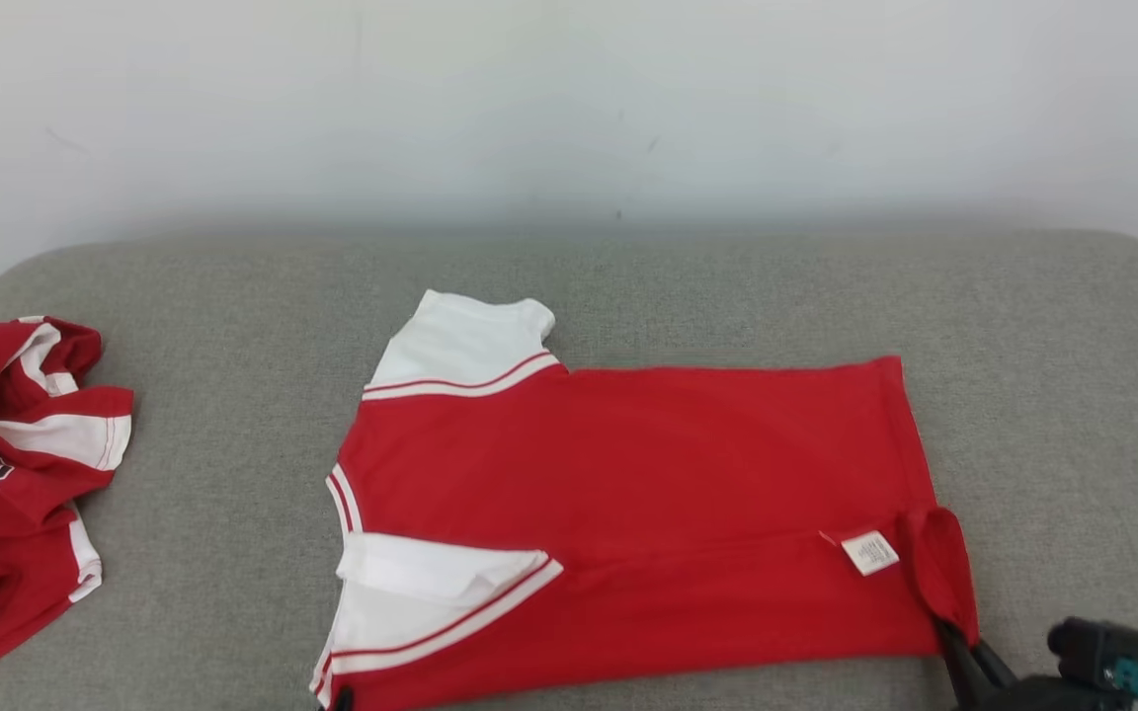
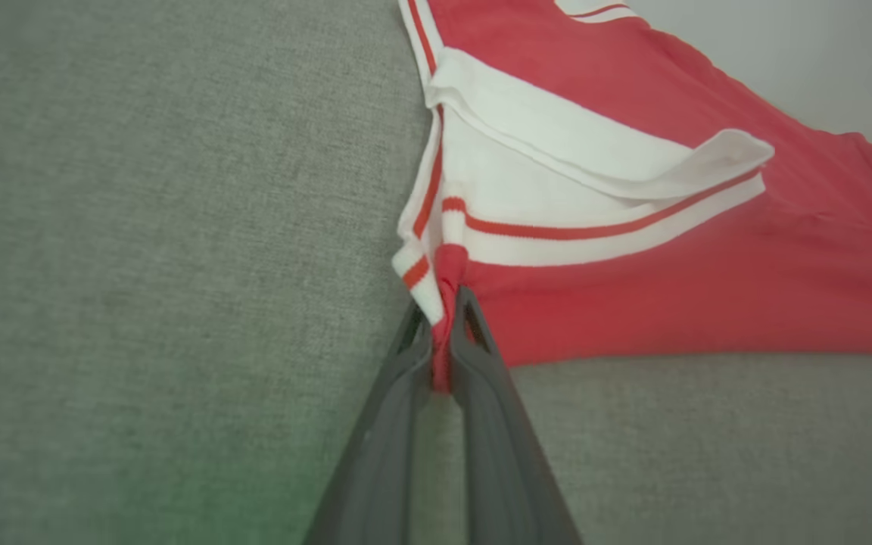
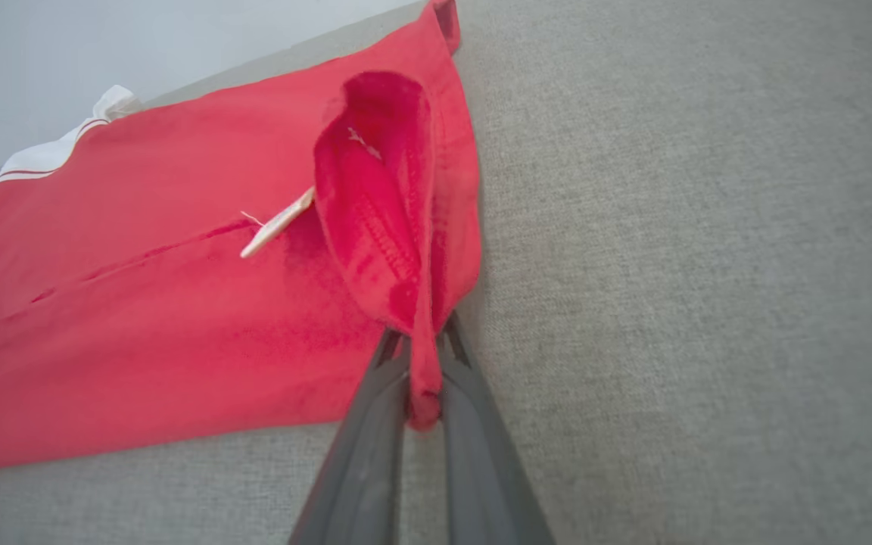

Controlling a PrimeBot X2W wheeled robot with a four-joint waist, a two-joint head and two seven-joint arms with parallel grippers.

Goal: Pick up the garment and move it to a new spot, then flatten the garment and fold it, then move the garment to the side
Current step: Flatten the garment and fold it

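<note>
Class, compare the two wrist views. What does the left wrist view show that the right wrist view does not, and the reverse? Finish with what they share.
Left wrist view, not right: the left gripper shut on the garment at its striped corner, just below a folded-over white sleeve.
Right wrist view, not left: the right gripper shut on a plain red hem corner, pulled up into a loose fold, with the white label beside it.
Shared: the garment's red body lying on the grey cushion, and the pale wall behind.
</note>
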